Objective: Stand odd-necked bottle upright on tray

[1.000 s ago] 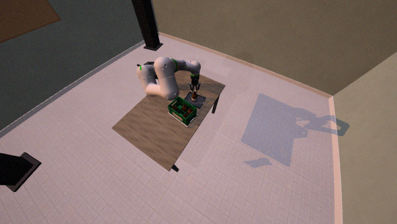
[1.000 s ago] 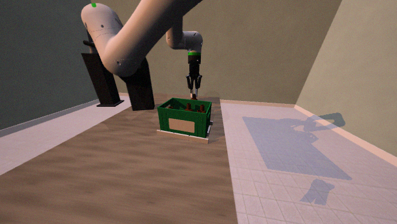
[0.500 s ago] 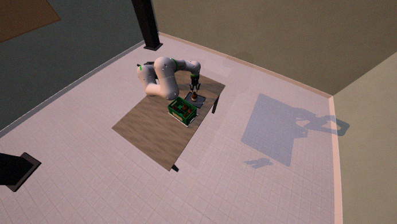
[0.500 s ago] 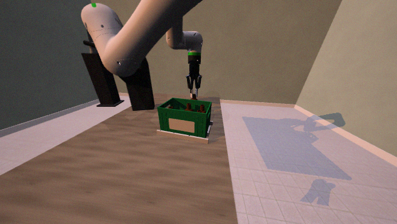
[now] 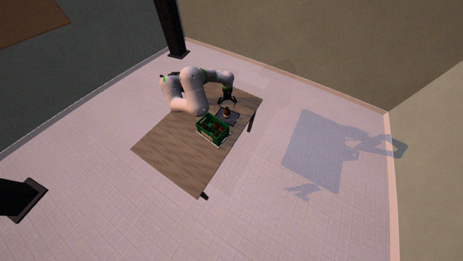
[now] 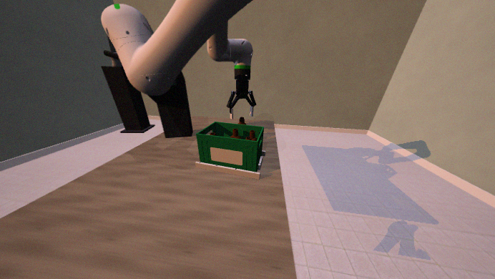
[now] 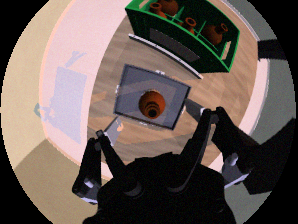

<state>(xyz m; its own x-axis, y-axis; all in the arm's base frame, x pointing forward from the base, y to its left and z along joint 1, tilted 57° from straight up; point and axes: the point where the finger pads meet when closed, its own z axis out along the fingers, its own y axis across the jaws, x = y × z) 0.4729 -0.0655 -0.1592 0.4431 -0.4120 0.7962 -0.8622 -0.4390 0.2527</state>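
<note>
A brown bottle [image 5: 226, 112] stands upright on the dark grey tray [image 5: 227, 119], just behind the green crate [image 5: 211, 129]. From above, in the wrist view, the bottle [image 7: 152, 103] sits near the middle of the tray. My gripper [image 5: 227, 101] is open and empty, right above the bottle and clear of its top; it also shows in the exterior view [image 6: 241, 115] over the bottle's top [image 6: 242, 120]. Several brown bottles [image 5: 214, 126] stand in the crate [image 6: 229, 145], also seen in the wrist view [image 7: 182, 22].
The crate rests on a light flat board [image 6: 227, 170] near the table's right edge. The table edge [image 5: 245, 115] runs close beside the tray. My arm's white links [image 5: 189, 88] reach over the table's back left.
</note>
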